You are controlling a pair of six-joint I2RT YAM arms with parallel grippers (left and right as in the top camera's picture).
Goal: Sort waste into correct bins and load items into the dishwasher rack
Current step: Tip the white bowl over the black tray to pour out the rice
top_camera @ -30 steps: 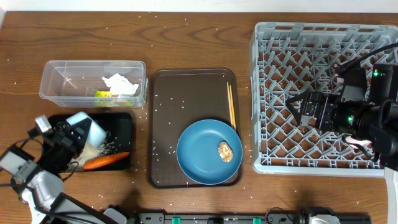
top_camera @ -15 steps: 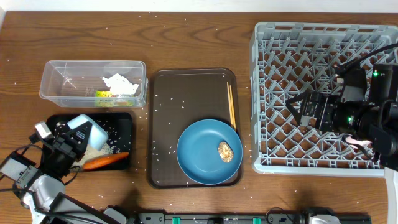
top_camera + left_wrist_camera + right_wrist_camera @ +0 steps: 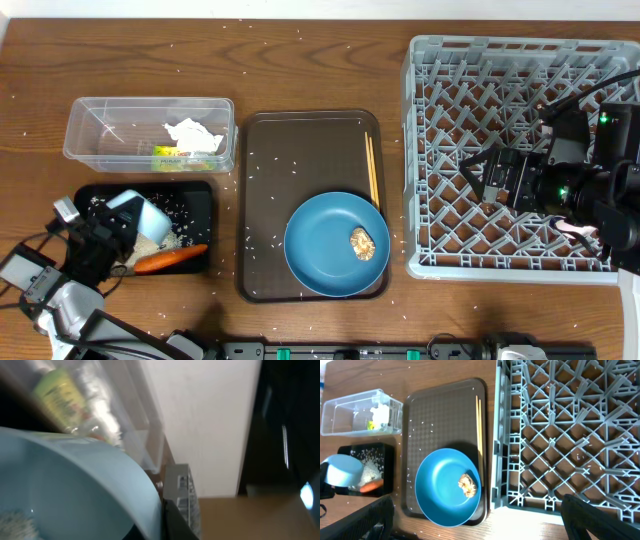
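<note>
Light-blue cup [image 3: 142, 210]: held tipped on its side over the black tray [image 3: 200, 192], mouth turned down toward the tray floor. Smooth pale-blue wall; a few white grains are seen inside the rim in the left wrist view.

Left gripper [image 3: 118, 228]: clenched on the light-blue cup at the tray's near-left end.

Tray contents: a heap of white rice [image 3: 152, 245] under the cup, with an orange carrot [image 3: 170, 260] laid along the near edge.

Right gripper [image 3: 482, 177]: jaws spread wide, nothing between them, held above the grey dishwasher rack [image 3: 470, 90].

Clear tub [image 3: 100, 112]: a crumpled white tissue [image 3: 190, 134] and a yellow-green wrapper [image 3: 168, 152] are contained in it.

Brown serving tray [image 3: 290, 150]: a blue plate [image 3: 320, 250] with a brown food lump [image 3: 362, 243] is carried on it, wooden chopsticks [image 3: 372, 170] laid beside.

Surface: dark wooden table [image 3: 300, 70], sprinkled all over with loose white grains. A white wall is seen beyond the tub in the left wrist view.
</note>
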